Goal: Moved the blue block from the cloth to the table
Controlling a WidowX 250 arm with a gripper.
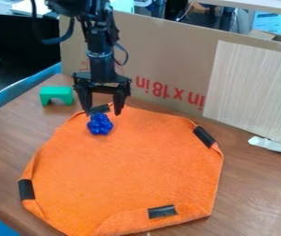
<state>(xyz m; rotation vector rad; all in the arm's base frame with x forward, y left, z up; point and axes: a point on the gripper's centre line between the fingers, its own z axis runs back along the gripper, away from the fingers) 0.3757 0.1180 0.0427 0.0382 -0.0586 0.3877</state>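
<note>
Hanging over the far edge of one orange cloth (pixel 130 170): one black gripper (pixel 103 112), fingers spread wide. One knobbly blue block (pixel 99 124), on the cloth, near the fingertips. One green arch (pixel 56 94), on the brown table (pixel 253 193).

From where I stand: cloth (pixel 130 170) mid-desk (pixel 250 196). Block (pixel 99 124) on cloth, near its back edge, left of centre. End effector (pixel 103 113) hangs just over that back edge. Second block (pixel 56 95) on the desk, behind and left of the cloth. Cardboard (pixel 167 55) stands behind everything on the desk; panel (pixel 250 92) in front of its right part. Tape strips (pixel 162 211) at the cloth's left, back, right and front.
</note>
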